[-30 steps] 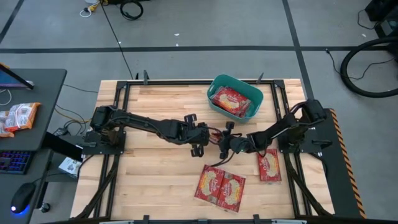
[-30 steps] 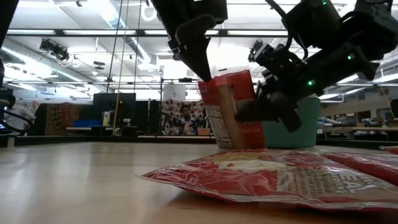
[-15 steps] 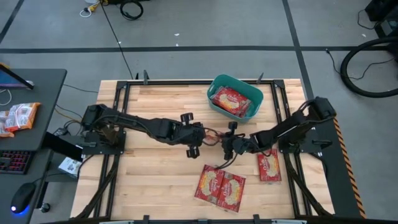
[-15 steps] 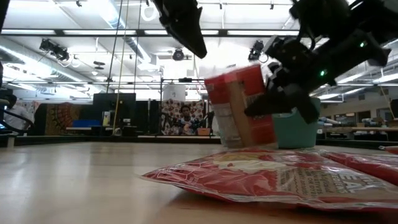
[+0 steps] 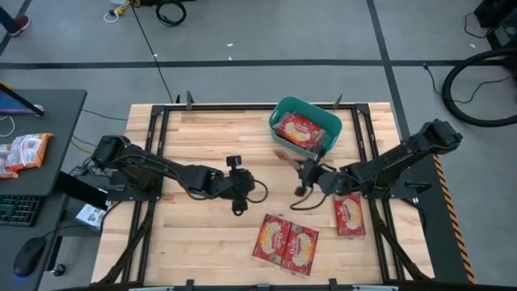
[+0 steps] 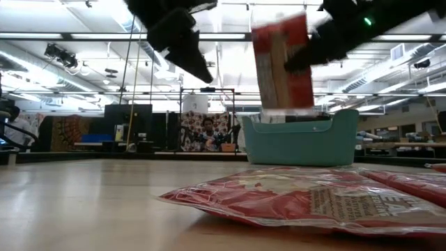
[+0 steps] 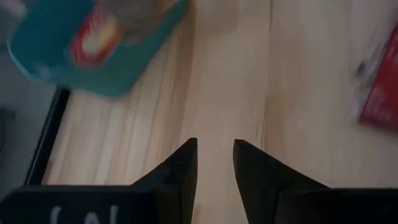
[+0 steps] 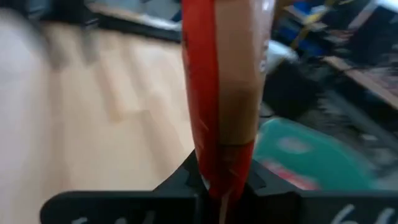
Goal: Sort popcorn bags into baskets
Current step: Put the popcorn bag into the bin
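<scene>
My right gripper [image 5: 305,176] is shut on one red popcorn bag [image 6: 282,63], raised in the air just in front of the teal tub [image 5: 279,109]. The tub holds more red bags [image 5: 300,131]. My left gripper [image 5: 241,186] is open and empty over the bare wood, left of the table's middle; its wrist view shows the fingers parted [image 7: 211,165] and the tub [image 7: 43,59] farther off. Two popcorn bags [image 5: 287,240] lie flat side by side near the near edge, and a third [image 5: 350,214] lies flat to their right. My right gripper pinches the popcorn bag between its two fingers by one end [image 8: 221,165]; the bag shows edge-on past the fingers. In the low view the fingers [image 6: 317,45] reach its upper side from the table's right. The bag is upright and lifted clear, higher than the tub's rim.
The tub [image 6: 300,139] stands at the far edge, right of centre. Black frame rails [image 5: 153,153] run along the table's sides. A desk [image 5: 48,121] with orange-and-white snack packets [image 5: 24,152] stands beyond the left edge. Bare wood lies in the table's left half.
The left gripper has drawn away from the bag toward the table's left edge. The right gripper has carried the bag up and toward the tub; the bag, which stood with its lower end on the table, is now lifted clear.
</scene>
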